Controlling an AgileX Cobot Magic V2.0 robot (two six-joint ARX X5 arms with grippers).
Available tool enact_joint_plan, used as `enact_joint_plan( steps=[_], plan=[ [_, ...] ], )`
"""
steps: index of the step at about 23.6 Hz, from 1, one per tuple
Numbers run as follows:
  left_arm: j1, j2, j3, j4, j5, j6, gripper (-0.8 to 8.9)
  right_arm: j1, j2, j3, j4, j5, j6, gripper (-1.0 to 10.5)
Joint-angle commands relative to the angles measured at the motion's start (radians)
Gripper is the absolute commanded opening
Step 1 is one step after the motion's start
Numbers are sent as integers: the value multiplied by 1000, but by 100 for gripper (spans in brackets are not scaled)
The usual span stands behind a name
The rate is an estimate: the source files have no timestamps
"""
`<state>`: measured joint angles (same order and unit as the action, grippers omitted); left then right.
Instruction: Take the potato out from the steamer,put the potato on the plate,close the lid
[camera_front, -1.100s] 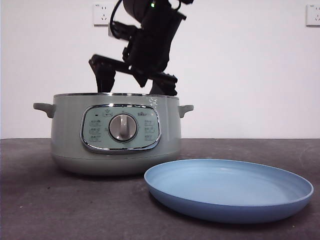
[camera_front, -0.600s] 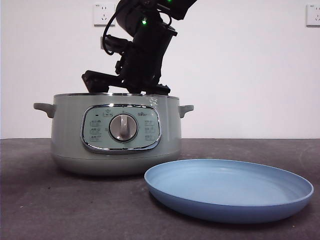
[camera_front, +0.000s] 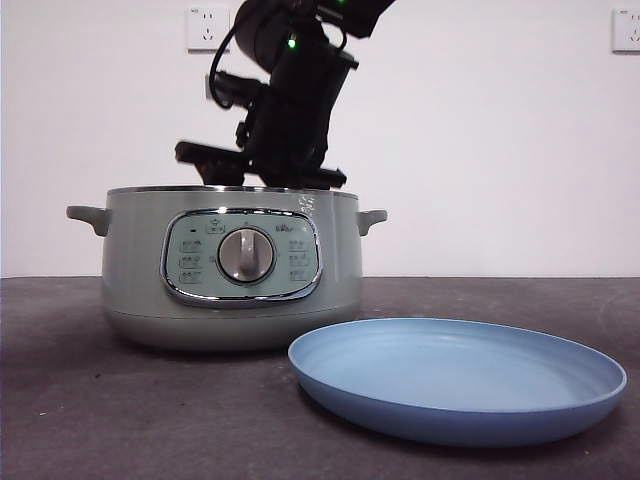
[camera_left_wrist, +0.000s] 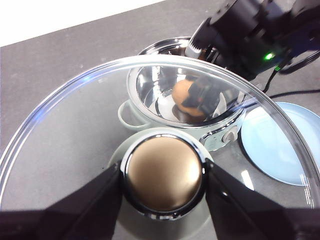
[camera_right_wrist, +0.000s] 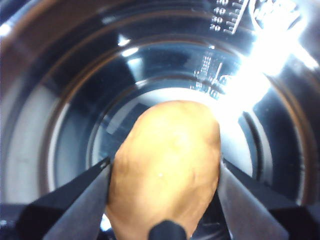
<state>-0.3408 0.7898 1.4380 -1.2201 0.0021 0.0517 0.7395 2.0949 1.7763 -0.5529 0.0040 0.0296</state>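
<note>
The sage-green steamer (camera_front: 140, 270) stands open on the table's left. My right gripper (camera_right_wrist: 165, 169) is down inside its steel bowl. Its jaws press both sides of the orange-brown potato (camera_right_wrist: 165, 150). In the front view only the right arm (camera_front: 290, 100) shows above the pot's rim. My left gripper (camera_left_wrist: 162, 175) is shut on the knob (camera_left_wrist: 162, 165) of the glass lid (camera_left_wrist: 65, 150) and holds it high above the table. Through the glass I see the pot (camera_left_wrist: 150, 95) and the potato (camera_left_wrist: 184, 95). The light-blue plate (camera_front: 450, 425) lies empty in front of the pot, to its right.
The table is dark grey. A white wall with sockets (camera_front: 207, 28) stands close behind. The right arm's cables (camera_left_wrist: 300, 92) trail over the table near the plate (camera_left_wrist: 285, 145).
The right gripper dropped into the pot with its jaws spread wide, then came in around the potato. It now sits slightly lower than half a second ago.
</note>
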Motion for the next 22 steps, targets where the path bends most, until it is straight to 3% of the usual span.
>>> enact_joint_plan(
  steps=[1, 12, 15, 22],
  plan=[
    [2, -13, 5, 45, 1, 2, -9, 2, -94, -2, -9, 3, -14, -12],
    [2, -11, 5, 91, 58, 5, -9, 2, -481, -11, -522, 59, -44, -13],
    [2, -11, 5, 90, 57, 6, -9, 2, -550, -106, -517, 58, -42, -13],
    [2, -11, 5, 90, 58, 5, -9, 1, -712, -489, -309, 55, 13, -13]
  ],
)
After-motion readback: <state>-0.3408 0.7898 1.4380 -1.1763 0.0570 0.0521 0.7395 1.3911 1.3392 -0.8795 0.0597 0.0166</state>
